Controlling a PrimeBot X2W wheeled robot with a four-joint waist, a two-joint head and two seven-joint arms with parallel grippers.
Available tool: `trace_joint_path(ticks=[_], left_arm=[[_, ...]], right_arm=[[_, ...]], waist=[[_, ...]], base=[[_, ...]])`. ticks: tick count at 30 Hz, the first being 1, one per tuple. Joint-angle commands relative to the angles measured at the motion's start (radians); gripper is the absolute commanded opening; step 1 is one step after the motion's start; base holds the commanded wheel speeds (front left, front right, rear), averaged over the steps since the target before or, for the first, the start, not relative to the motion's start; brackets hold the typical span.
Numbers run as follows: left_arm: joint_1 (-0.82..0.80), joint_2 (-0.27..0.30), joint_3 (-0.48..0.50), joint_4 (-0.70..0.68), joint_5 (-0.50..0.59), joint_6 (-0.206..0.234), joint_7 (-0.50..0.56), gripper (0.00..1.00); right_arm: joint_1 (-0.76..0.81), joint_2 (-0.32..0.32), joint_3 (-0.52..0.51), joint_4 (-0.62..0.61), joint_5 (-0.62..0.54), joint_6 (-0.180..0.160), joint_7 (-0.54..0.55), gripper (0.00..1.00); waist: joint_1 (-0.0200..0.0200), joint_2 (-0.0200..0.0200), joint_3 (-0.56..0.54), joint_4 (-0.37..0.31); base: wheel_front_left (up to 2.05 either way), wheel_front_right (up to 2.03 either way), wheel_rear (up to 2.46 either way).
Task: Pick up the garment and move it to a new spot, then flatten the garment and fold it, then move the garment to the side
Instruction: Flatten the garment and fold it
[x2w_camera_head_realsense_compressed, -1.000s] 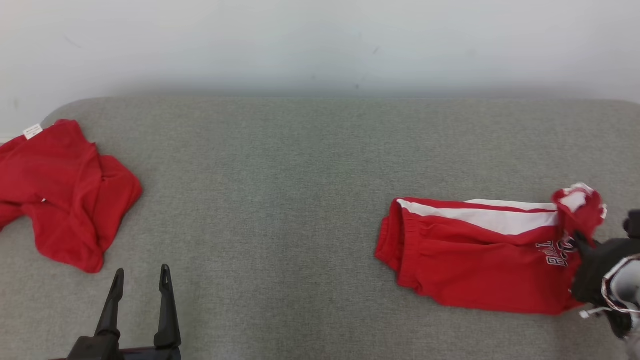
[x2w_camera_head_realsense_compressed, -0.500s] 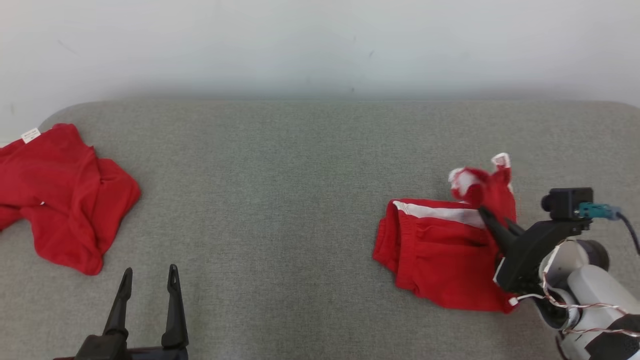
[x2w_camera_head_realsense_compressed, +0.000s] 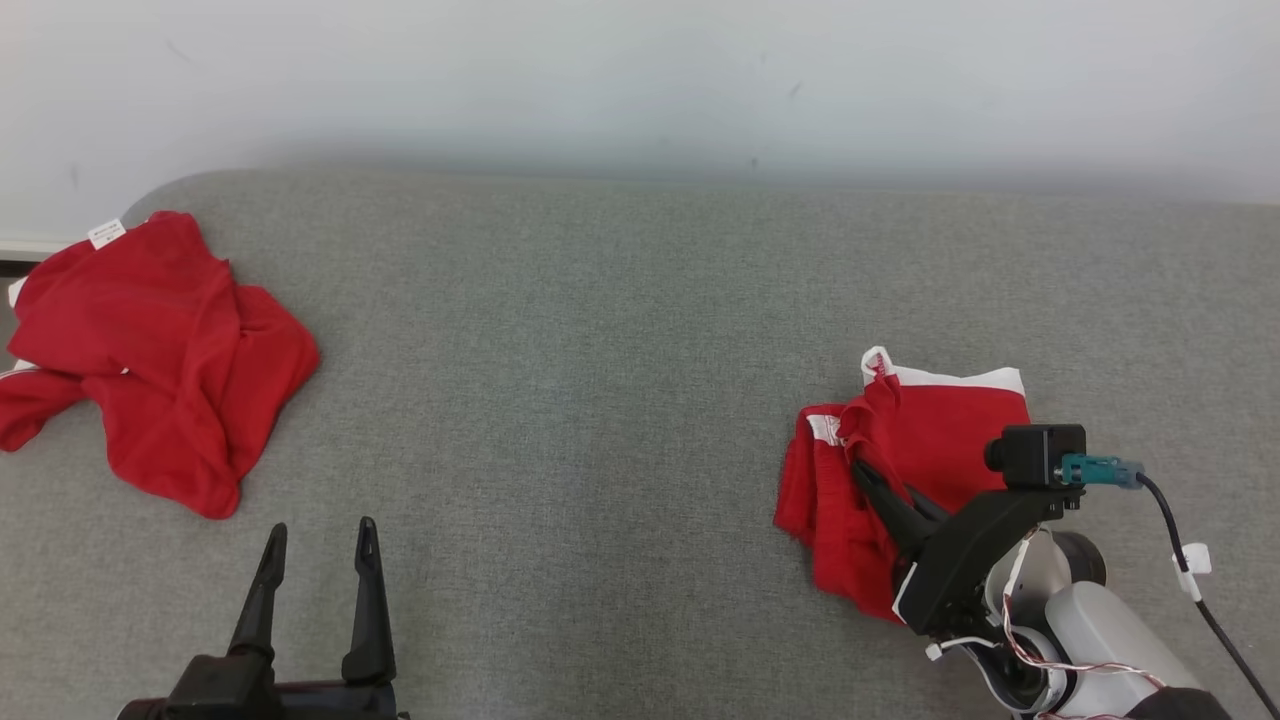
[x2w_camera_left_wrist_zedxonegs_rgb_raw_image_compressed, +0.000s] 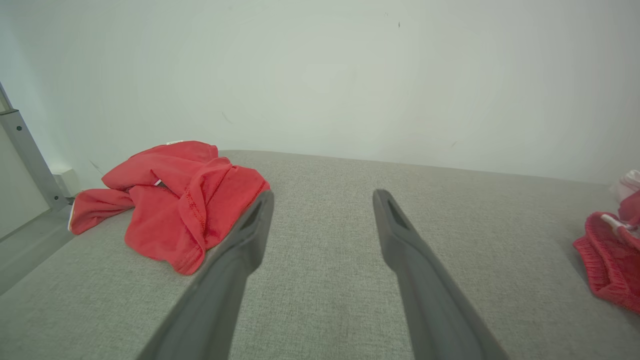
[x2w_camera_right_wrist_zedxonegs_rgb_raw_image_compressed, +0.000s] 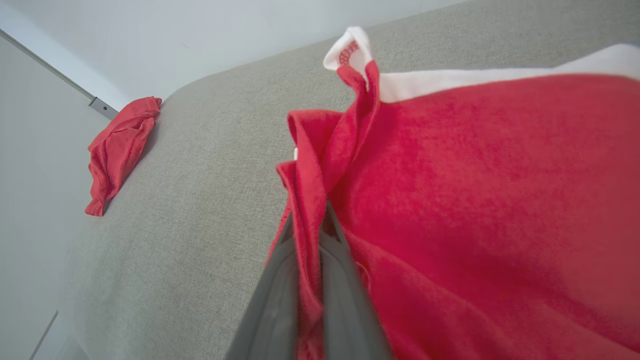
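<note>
We see the right pincer (x2w_camera_head_realsense_compressed: 858, 465) (x2w_camera_right_wrist_zedxonegs_rgb_raw_image_compressed: 310, 220) clamped on a raised fold of the red garment (x2w_camera_head_realsense_compressed: 950, 430) (x2w_camera_right_wrist_zedxonegs_rgb_raw_image_compressed: 450, 175), its two fingers pressed together with the cloth pinched between them. The fingers point away from us and to our left. The garment lies doubled over at the right side of the grey tabletop (x2w_camera_head_realsense_compressed: 600, 400) (x2w_camera_right_wrist_zedxonegs_rgb_raw_image_compressed: 175, 225). Its gathered elastic end faces our left, towards the middle of the tabletop. Its white-banded edge lies along the far side and runs left to right, with a white-trimmed corner standing up at the far left. Our right arm covers its near right part, so we cannot tell its long axis for certain. The left pincer (x2w_camera_head_realsense_compressed: 321, 528) (x2w_camera_left_wrist_zedxonegs_rgb_raw_image_compressed: 325, 196) is at the near left, with its fingers apart, empty and pointing away. Beyond it, at the far left corner, lies a crumpled second red garment (x2w_camera_head_realsense_compressed: 150, 340) (x2w_camera_left_wrist_zedxonegs_rgb_raw_image_compressed: 185, 200) (x2w_camera_right_wrist_zedxonegs_rgb_raw_image_compressed: 117, 145), well apart from the first.
</note>
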Motion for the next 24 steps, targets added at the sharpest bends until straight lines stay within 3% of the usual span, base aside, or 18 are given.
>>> trace_joint_path(ticks=[1,8,14,15,16,17,24], left_arm=[[-0.013,-0.001,-0.005,0.004,-0.004,0.002,-0.004,1.0],[-0.018,-0.001,-0.021,0.008,-0.014,0.01,-0.004,1.0],[-0.024,-0.001,-0.024,0.013,-0.01,0.006,-0.004,1.0],[-0.024,-0.001,-0.024,0.014,-0.01,0.005,-0.004,1.0],[-0.024,-0.001,-0.024,0.015,-0.009,0.004,-0.004,1.0],[-0.024,-0.001,-0.024,0.016,-0.008,0.002,-0.004,1.0],[-0.007,-0.001,-0.015,0.022,-0.001,-0.005,-0.004,1.0]], right_arm=[[0.015,0.012,-0.013,0.005,-0.011,-0.002,0.005,0.0],[0.044,0.097,-0.065,0.021,-0.01,-0.002,-0.018,0.0],[0.052,0.122,-0.061,0.036,-0.036,-0.002,-0.029,0.0],[0.05,0.122,-0.063,0.039,-0.047,-0.002,-0.042,0.09],[0.048,0.118,-0.06,0.038,-0.059,-0.002,-0.056,0.31],[0.048,0.114,-0.056,0.039,-0.07,-0.002,-0.068,1.0],[0.058,0.049,-0.063,-0.03,-0.112,-0.002,-0.207,1.0]], waist=[[0.0,0.0,0.006,0.006],[0.0,0.0,0.011,0.01],[0.0,0.0,0.011,0.005],[0.0,0.0,0.01,0.004],[0.0,0.0,0.009,0.003],[0.0,0.0,0.008,0.002],[0.0,0.0,-0.008,-0.01]], base=[[0.0,0.0,0.0],[0.0,0.0,0.0],[0.0,0.0,0.0],[0.0,0.0,0.0],[0.0,0.0,0.0],[0.0,0.0,0.0],[0.0,0.0,0.0]])
